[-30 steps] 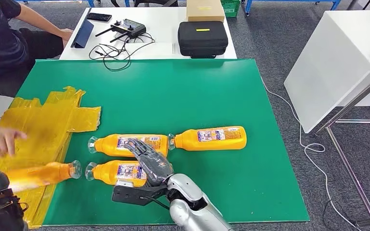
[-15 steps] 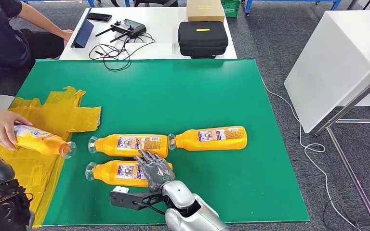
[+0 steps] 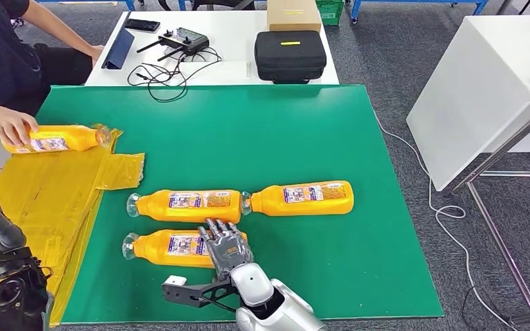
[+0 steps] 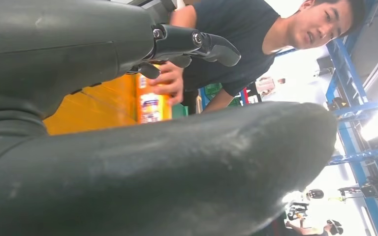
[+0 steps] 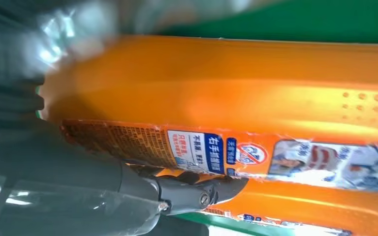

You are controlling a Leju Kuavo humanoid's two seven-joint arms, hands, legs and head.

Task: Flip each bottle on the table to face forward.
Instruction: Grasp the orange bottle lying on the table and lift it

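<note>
Orange bottles [image 3: 183,206] with blue-and-white labels, green table [image 3: 276,131], yellow plastic sheet [image 3: 55,186].

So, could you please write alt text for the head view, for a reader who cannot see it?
The robot's right hand rests its fingers on the nearest of three orange bottles lying on a green table. Two more bottles lie end to end just behind it. At the far left, a person's hand holds a fourth bottle over yellow plastic sheeting.

bottles [image 3: 179,247]: glossy orange plastic, printed labels
table mat [image 3: 262,138]: matt green
sheet [image 3: 55,186]: crinkled shiny yellow plastic
right hand [image 3: 226,247]: grey metal
</note>
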